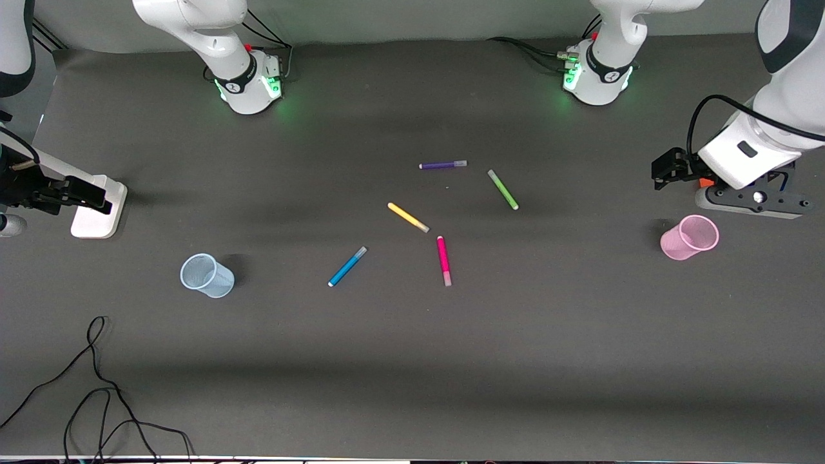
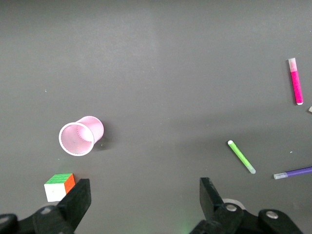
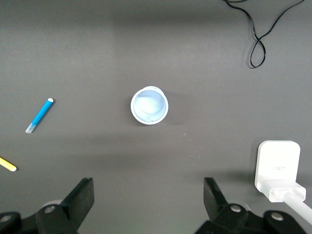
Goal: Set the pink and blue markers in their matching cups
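**A:** Five markers lie scattered at mid-worktop (image 1: 580, 361), none yet in a cup. Where do the two that count sit?

**B:** The blue marker (image 1: 347, 266) lies slanted, toward the right arm's end of the group; the pink marker (image 1: 444, 260) lies just beside it, toward the left arm's end, pale cap pointing at the front camera. Both are flat on the cloth and untouched.

**A:** And the cups?

**B:** The blue cup (image 1: 207, 275) stands upright, well apart from the pens at the right arm's end. The pink cup (image 1: 689, 237) stands at the left arm's end. Each cup sits near one arm, which likely settles who serves which.

**A:** The grippers?

**B:** The left gripper (image 2: 145, 200) hangs with fingers spread wide, empty, over the worktop near the pink cup, beside a small colour cube (image 2: 59, 186). The right gripper (image 3: 148, 200) is likewise spread and empty, over the worktop near the blue cup and a white plug block (image 3: 278, 169).

**A:** The distractors?

**B:** Purple marker (image 1: 443, 165), green marker (image 1: 503, 189) and yellow marker (image 1: 408, 217) lie farther from the front camera.
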### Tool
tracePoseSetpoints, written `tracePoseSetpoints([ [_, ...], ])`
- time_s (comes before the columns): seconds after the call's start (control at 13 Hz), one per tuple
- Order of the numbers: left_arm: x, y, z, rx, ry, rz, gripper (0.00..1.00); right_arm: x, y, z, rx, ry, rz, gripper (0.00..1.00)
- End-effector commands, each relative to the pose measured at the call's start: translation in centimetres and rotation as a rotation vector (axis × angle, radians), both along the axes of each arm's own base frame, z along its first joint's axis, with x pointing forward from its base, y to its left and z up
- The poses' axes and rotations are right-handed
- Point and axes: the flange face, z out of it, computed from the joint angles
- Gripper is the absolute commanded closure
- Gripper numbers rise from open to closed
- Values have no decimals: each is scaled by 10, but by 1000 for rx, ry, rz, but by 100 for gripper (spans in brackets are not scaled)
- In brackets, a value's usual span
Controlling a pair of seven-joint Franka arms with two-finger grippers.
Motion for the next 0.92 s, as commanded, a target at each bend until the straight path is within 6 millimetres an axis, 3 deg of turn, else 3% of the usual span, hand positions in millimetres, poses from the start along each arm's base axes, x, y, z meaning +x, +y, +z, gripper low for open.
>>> tracePoseSetpoints([
  [0.0,1,1,4,10,4,-15,1,-7,0,4,13,-4,-1,0],
  [0.46,1,2,4,10,7,-13,1,-5,-3,5,12,-8,2,0],
  [0.85,-1,2,3,12,19,-13,1,-2,18,0,10,-5,32,0],
])
